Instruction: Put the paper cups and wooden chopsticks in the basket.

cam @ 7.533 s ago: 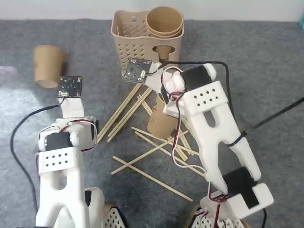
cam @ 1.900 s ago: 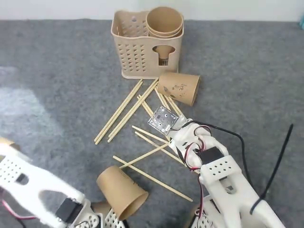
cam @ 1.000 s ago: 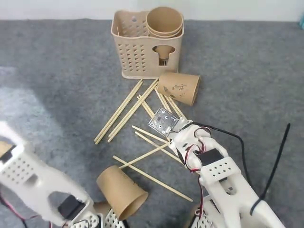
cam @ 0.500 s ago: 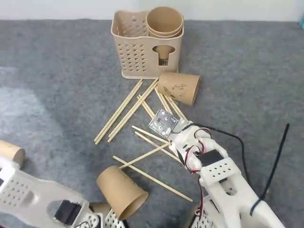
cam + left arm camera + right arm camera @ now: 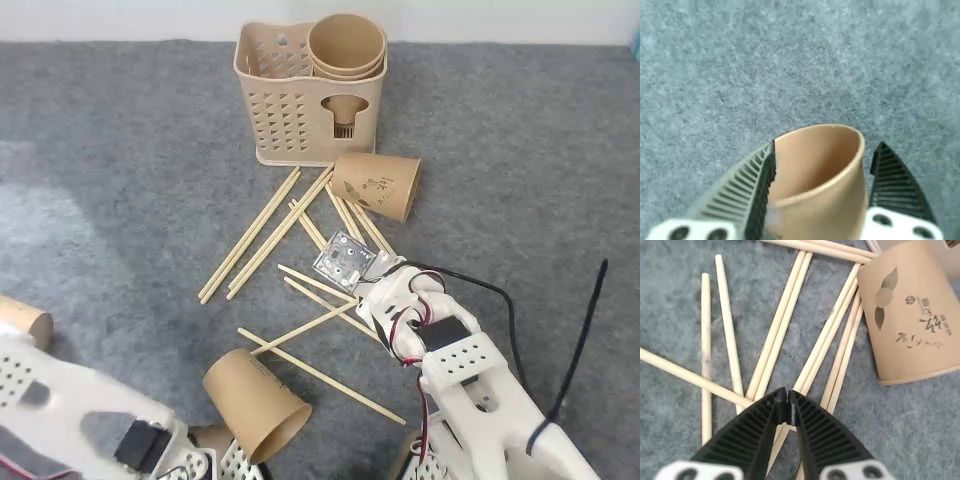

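My left gripper (image 5: pixel 826 147) is open round a paper cup (image 5: pixel 815 175), the right gripper (image 5: pixel 788 395) is pinched closed and empty, so I reckon it's the grip next.

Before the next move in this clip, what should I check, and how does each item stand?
1. Grip of the left claw on the cup: not ok, the jaws are open round it.
2. Room in the basket: ok, the stacked cups fill one compartment and the other looks free.
3. A stick in the right claw: not ok, jaws together above the chopsticks, none seen between them.
4. The cup beside the basket put away: not ok, it lies on its side over chopsticks.
5. The cup near the arm bases put away: not ok, it lies on its side.
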### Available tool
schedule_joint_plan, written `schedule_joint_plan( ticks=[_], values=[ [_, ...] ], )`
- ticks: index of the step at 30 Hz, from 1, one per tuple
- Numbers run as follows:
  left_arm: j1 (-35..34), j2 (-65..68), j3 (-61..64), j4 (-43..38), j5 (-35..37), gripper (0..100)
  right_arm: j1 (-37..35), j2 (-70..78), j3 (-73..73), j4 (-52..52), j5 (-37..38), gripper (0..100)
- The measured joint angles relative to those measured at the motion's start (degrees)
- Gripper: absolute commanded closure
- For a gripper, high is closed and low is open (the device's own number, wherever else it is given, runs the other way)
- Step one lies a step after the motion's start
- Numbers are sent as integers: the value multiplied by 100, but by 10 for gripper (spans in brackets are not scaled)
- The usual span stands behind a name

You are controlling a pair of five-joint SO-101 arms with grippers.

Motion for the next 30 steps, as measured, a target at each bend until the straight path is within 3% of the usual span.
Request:
schedule_joint_plan(
  ticks=[4, 9, 11, 20, 30],
  values=[
    [70, 114, -18, 9, -290, 714, 0, 0, 0, 0, 0, 990],
    [202, -114, 721, 9, -571, 853, 0, 0, 0, 0, 0, 990],
    [299, -519, 1222, 9, -686, 901, 0, 0, 0, 0, 0, 990],
    [967, -2840, 3912, 9, -1433, 934, 0, 0, 0, 0, 0, 990],
    [2022, -4800, 4774, 9, -1521, 987, 0, 0, 0, 0, 0, 990]
  ],
)
